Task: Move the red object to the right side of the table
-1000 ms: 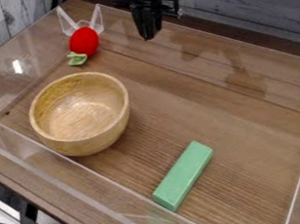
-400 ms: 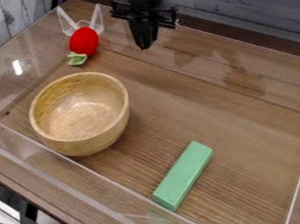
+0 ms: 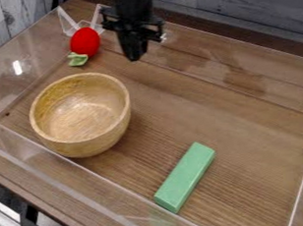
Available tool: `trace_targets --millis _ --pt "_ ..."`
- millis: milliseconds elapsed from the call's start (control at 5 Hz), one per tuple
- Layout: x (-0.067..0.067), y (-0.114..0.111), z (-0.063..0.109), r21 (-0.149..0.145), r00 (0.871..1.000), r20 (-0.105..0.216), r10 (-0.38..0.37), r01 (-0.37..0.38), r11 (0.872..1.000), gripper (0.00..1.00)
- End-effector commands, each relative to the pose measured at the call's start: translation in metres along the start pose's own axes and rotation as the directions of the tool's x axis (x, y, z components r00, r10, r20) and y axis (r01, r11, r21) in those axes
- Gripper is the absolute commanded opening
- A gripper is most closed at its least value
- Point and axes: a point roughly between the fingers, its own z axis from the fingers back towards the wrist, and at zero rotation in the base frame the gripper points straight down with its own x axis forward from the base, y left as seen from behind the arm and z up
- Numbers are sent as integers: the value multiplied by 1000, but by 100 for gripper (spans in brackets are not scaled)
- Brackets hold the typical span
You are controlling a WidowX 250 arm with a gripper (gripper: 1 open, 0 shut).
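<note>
While gripper (image 3: 134, 53) hangs by red object (image 3: 84, 40), jaw state unclear, wood-grain table (image 3: 233, 104) with acrylic walls carries bowl (image 3: 79, 113), green block (image 3: 186, 176).

Robot test bench: wood-grain table (image 3: 232, 99) inside low clear acrylic walls (image 3: 65, 156).

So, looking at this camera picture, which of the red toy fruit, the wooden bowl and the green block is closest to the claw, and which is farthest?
1. The red object: just left of the claw, near the back wall.
2. The wooden bowl: in front of the claw, toward the left.
3. The green block: farthest, near the front wall.
</note>
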Motion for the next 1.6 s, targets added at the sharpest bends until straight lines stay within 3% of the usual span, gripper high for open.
trace_targets --millis 0,200,400,600,800,1000,1400 --pt "22 12 37 26 997 79 -19 17 1000 0" --pt "35 -24 48 7 994 78 -75 75 997 0" --pt "34 -72 34 -25 989 70 -126 128 991 0" --pt "32 -79 23 -29 991 62 -117 119 992 0" --pt "29 -52 0 -25 991 51 -121 123 992 100" --pt "27 -26 -12 -23 992 55 -116 118 993 100" --pt "16 -22 14 -14 994 95 -47 49 999 100"
